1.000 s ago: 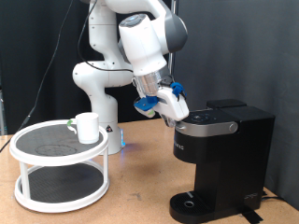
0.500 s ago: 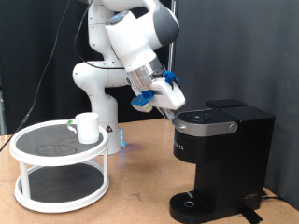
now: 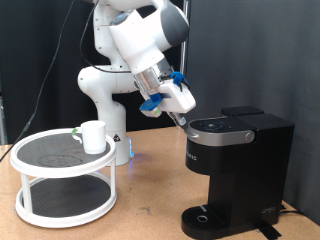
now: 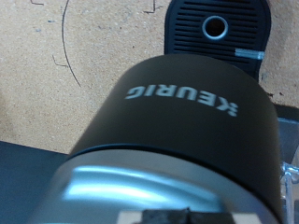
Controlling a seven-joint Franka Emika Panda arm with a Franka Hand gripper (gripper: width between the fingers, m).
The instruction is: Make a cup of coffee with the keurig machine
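Observation:
The black keurig machine (image 3: 238, 172) stands at the exterior view's right with its lid down. My gripper (image 3: 184, 118) hangs at the upper left corner of the machine, right by the silver-rimmed top panel (image 3: 222, 128); I cannot tell if it touches it. Nothing shows between its fingers. The white cup (image 3: 93, 136) stands on the top tier of a round stand at the exterior view's left, far from the gripper. The wrist view looks down the machine's front (image 4: 177, 103) onto its drip base (image 4: 217, 30); the fingers do not show clearly there.
The two-tier round stand (image 3: 62, 178) has a dark top and a white rim and fills the exterior view's lower left. The arm's white base (image 3: 103, 90) stands behind it. A wooden tabletop (image 3: 150, 205) lies between the stand and the machine. A black curtain hangs behind.
The arm has swung towards the exterior view's left and a little up. The gripper has stayed by the lid's left corner, rising slightly. The cup and machine have not moved.

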